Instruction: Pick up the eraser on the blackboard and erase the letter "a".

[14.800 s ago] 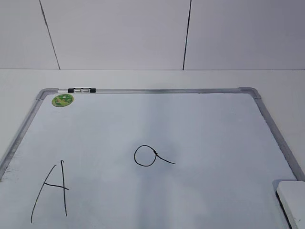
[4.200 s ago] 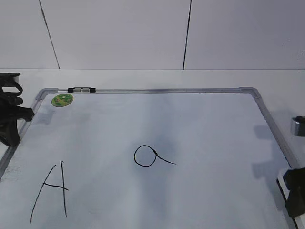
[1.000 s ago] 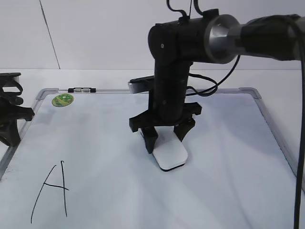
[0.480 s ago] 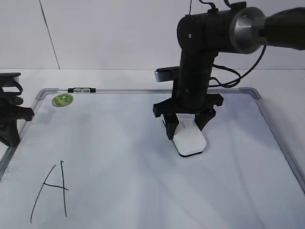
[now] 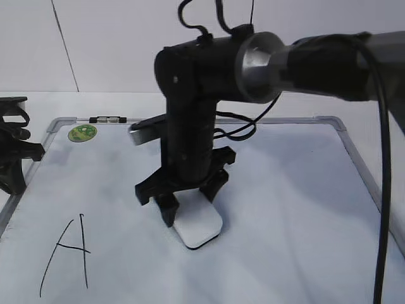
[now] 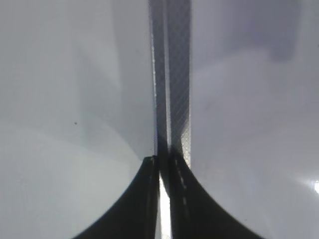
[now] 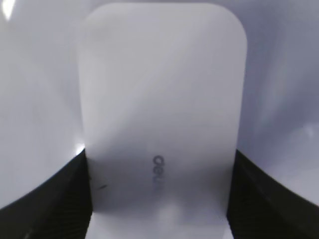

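The white eraser (image 5: 198, 229) lies flat on the blackboard (image 5: 304, 209), left of its middle. My right gripper (image 5: 188, 206) reaches across from the right and is shut on it, one finger on each long side. In the right wrist view the eraser (image 7: 162, 89) fills the frame between the right gripper's (image 7: 159, 199) black fingers, with a small grey mark on top. No small letter "a" shows on the board; the spot under the arm and eraser is hidden. My left gripper (image 5: 14, 152) rests at the board's left edge, shut and empty, and also shows in the left wrist view (image 6: 162, 162).
A large capital A (image 5: 66, 256) is drawn at the front left. A green sticker (image 5: 83, 133) and a black-and-silver marker (image 5: 107, 119) sit at the far left corner. The grey frame (image 6: 177, 74) runs under the left gripper. A white wall stands behind.
The right gripper has swept the eraser left and nearer, after moving right half a second ago. The small "a" seen several seconds ago no longer shows. The left arm is still.
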Tool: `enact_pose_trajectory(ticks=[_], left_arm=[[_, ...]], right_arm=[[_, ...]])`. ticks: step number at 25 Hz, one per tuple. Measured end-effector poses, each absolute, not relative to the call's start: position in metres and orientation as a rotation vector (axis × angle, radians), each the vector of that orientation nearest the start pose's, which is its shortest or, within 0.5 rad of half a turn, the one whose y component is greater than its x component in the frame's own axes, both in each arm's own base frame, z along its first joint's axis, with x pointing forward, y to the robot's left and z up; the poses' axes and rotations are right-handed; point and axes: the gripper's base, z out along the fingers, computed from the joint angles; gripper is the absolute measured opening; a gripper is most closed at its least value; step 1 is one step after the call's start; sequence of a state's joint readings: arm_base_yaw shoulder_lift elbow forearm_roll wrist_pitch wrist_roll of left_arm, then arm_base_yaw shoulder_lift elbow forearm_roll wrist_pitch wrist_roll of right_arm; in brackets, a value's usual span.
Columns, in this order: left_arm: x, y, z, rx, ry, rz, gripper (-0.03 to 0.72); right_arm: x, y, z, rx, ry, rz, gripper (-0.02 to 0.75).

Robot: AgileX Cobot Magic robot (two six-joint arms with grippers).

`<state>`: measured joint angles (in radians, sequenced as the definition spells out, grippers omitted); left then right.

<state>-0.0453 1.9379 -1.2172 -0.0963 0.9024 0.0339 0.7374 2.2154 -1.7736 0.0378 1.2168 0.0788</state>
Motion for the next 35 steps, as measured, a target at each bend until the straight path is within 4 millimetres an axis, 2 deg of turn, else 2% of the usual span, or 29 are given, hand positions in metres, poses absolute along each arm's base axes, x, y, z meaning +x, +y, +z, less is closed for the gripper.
enact_pose_trajectory(ticks=[2,4,16,19,22,24,27,32,35], left_arm=[[0.355,-0.023,0.151,0.032,3.105,-0.119,0.020],[0.355,-0.023,0.151,0.032,3.107,-0.119,0.021],[0.354,-0.023,0.151,0.034,3.117,-0.120,0.022],[0.354,-0.023,0.151,0.034,3.118,-0.120,0.022],[0.354,-0.023,0.151,0.034,3.118,-0.120,0.022],[0.354,-0.023,0.151,0.034,3.118,-0.120,0.022],[0.354,-0.023,0.151,0.034,3.118,-0.120,0.023],[0.354,-0.023,0.151,0.034,3.119,-0.120,0.023],[0.354,-0.023,0.151,0.034,3.119,-0.120,0.023]], right_arm=[[0.313,0.315,0.168,-1.073,2.966,0.059,0.540],[0.307,0.321,0.168,-1.108,2.951,0.059,0.540],[0.305,0.320,0.175,-1.104,2.919,0.090,0.540],[0.301,0.322,0.184,-1.092,2.904,0.139,0.540],[0.302,0.317,0.204,-1.033,2.877,0.197,0.540],[0.309,0.307,0.216,-0.971,2.872,0.221,0.540],[0.326,0.279,0.223,-0.854,2.898,0.219,0.540],[0.347,0.212,0.232,-0.608,2.945,0.205,0.540],[0.348,0.172,0.236,-0.467,2.945,0.198,0.540]])
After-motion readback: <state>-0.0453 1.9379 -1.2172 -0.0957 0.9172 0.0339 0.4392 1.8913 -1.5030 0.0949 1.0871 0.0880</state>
